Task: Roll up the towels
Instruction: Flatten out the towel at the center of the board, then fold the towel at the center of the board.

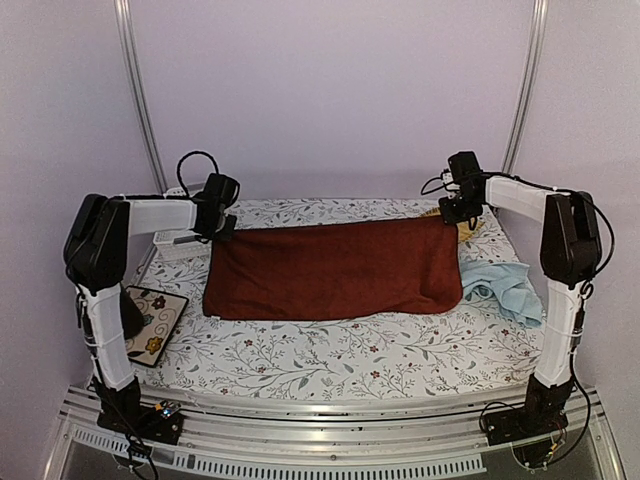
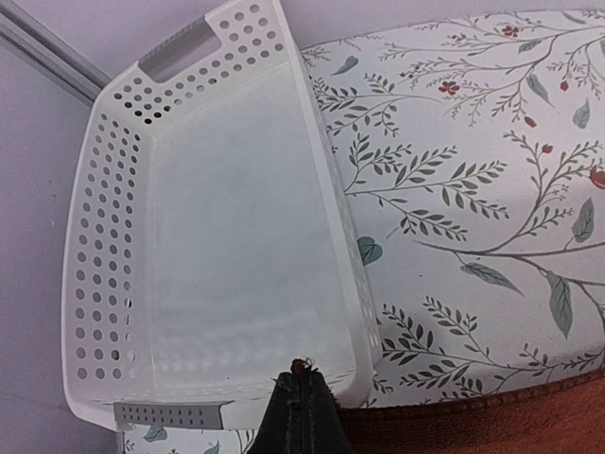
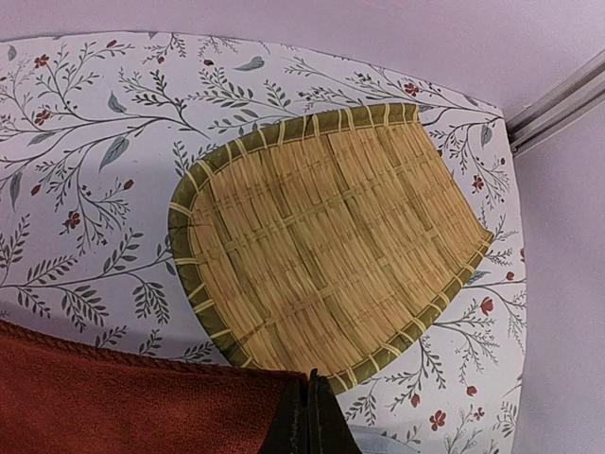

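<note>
1. Top external view: the rust-red towel (image 1: 335, 268) hung from both grippers over the middle of the floral counter (image 1: 330, 365), long edges running left to right, unrolled.
2. The left fingers (image 1: 222, 228) sat at its far left corner and the right fingers (image 1: 452, 212) at its far right corner.
3. Left wrist view: the left fingers (image 2: 301, 411) were clenched tight, with red fibres pinched at their tip. The towel's edge ran off to the right along the bottom of the frame. A white perforated basket (image 2: 95, 246) stood just beyond them.
4. Right wrist view: the right fingers (image 3: 310, 411) were likewise clenched on the towel's corner. A yellow bamboo mat (image 3: 331, 255) lay flat on the counter just beyond.
5. The pale blue towel (image 1: 505, 285) lay crumpled at the counter's right edge, close against the red towel's near right corner; contact could not be confirmed.
6. A patterned tile (image 1: 152, 322) lay at the near left, beside the left arm.
</note>
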Controlling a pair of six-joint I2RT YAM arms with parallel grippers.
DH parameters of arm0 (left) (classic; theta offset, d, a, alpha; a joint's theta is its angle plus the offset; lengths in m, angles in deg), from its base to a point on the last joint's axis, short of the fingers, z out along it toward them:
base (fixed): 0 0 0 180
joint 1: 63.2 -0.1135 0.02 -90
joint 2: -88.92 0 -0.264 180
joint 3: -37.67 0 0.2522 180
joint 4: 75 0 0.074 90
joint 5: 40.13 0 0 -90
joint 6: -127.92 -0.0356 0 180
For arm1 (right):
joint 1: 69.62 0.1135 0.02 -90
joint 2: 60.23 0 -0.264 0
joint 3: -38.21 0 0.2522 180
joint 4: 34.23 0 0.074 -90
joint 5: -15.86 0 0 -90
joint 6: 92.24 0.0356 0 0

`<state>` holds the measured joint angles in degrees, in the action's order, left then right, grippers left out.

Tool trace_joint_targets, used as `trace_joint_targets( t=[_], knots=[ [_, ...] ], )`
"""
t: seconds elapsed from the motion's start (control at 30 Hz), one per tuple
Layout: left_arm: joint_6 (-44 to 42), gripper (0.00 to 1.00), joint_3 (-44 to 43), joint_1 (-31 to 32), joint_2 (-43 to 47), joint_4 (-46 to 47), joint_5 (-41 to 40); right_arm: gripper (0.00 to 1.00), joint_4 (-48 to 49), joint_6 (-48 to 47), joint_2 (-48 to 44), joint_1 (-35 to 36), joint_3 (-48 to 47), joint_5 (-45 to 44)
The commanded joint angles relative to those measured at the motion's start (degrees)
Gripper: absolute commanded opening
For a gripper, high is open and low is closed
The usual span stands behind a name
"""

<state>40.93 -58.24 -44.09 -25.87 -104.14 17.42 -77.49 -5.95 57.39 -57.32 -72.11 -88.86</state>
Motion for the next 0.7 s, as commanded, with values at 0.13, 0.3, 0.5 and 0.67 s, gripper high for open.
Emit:
trace_joint_targets(
  t=[0.13, 0.3, 0.5, 0.67],
  knots=[
    [-2.5, 0.0, -2.6, -1.2, -3.5, 2.5, -1.2, 0.02, -0.2, -0.1, 2.8, -0.9, -2.8, 0.3],
    [-3.0, 0.0, 1.7, -1.8, 0.9, 4.4, -1.5, 0.02, 0.2, -1.1, -3.8, -0.9, 4.5, 3.0],
    [-1.9, 0.0, 10.6, -1.6, 10.5, 5.3, 2.0, 0.02, -1.1, -1.6, -13.8, -0.9, 14.7, 9.5],
    [-0.7, 0.0, 16.4, -1.5, 17.0, 3.3, 4.0, 0.02, -2.5, -0.4, -20.1, -0.4, 21.2, 12.3]
  ],
)
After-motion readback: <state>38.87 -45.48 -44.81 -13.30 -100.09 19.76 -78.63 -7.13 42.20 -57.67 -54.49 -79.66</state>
